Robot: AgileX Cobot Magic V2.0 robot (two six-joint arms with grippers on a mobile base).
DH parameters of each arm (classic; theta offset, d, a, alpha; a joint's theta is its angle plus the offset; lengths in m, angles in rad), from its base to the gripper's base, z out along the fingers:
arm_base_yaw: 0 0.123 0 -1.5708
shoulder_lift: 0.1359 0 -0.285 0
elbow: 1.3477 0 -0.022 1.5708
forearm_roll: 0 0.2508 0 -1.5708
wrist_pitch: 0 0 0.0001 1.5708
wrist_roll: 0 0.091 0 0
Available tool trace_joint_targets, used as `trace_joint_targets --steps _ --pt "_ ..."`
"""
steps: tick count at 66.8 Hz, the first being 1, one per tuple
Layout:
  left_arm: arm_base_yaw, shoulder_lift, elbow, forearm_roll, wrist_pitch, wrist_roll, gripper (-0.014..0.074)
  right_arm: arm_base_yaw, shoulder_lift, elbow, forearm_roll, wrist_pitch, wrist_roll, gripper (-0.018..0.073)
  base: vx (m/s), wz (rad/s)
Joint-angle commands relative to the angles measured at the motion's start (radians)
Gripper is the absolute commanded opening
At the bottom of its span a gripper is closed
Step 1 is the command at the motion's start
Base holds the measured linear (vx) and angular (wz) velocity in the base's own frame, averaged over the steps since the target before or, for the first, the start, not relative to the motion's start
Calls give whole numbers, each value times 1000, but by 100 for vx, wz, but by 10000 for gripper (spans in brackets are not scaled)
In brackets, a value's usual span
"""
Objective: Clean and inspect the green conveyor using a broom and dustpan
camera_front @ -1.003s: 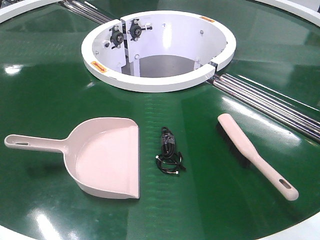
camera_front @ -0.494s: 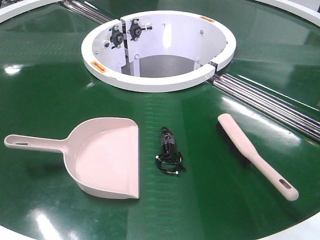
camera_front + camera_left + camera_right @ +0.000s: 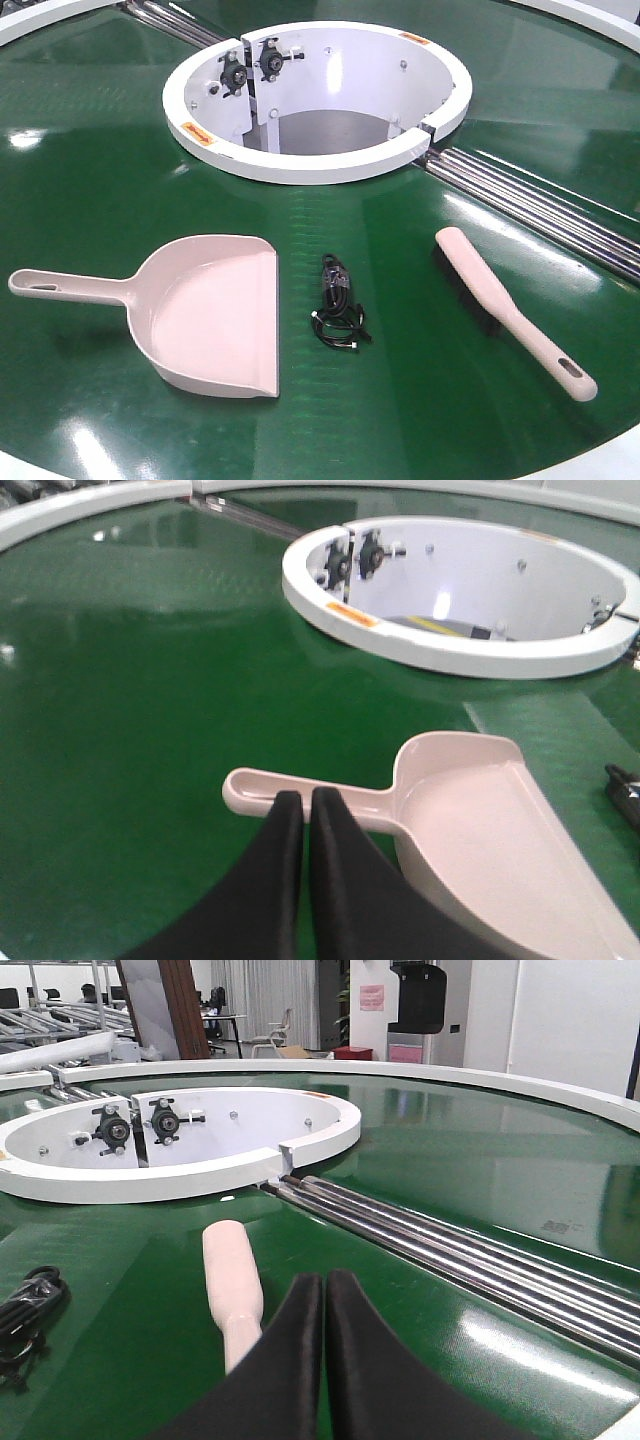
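Left gripper [image 3: 300, 802], jaws closed, empty: dustpan [image 3: 480, 830] is seen just beyond them. Right gripper [image 3: 323, 1282], jaws closed, empty: broom [image 3: 232, 1272] is seen just left.

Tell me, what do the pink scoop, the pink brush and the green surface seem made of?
The dustpan looks like moulded plastic: pale pink, smooth, one piece with rounded edges. The broom seems the same plastic, with dark bristles beneath. The green conveyor looks like a glossy rubbery or vinyl belt, given its bright reflections; which exactly is unclear.
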State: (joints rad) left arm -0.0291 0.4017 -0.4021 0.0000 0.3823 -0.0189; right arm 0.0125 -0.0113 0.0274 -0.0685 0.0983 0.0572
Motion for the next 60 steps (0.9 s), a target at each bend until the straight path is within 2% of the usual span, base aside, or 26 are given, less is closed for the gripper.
trace_joint_targets --steps 1,11,18,33,43,51,60 --pt "-5 22 -35 0 -66 -10 -6 1 -11 4 -3 -74 -1 -8 0 0" --pt "-5 30 -37 13 -70 -9 20 1 -11 4 -3 -74 -1 -8 0 0" --pt "-5 44 -37 12 -66 19 94 1 -11 4 -3 -74 -1 -8 0 0" --pt "-5 81 -38 11 -61 19 417 1 -11 4 -3 -74 -1 -8 0 0" --pt "-5 82 -38 14 -63 29 556 1 -11 4 -3 -74 -1 -8 0 0" --pt "-5 104 -84 18 -11 163 564 1 -11 4 -3 -74 -1 -8 0 0" --pt "-5 231 -263 16 124 281 554 1 -11 4 -3 -74 -1 -8 0 0"
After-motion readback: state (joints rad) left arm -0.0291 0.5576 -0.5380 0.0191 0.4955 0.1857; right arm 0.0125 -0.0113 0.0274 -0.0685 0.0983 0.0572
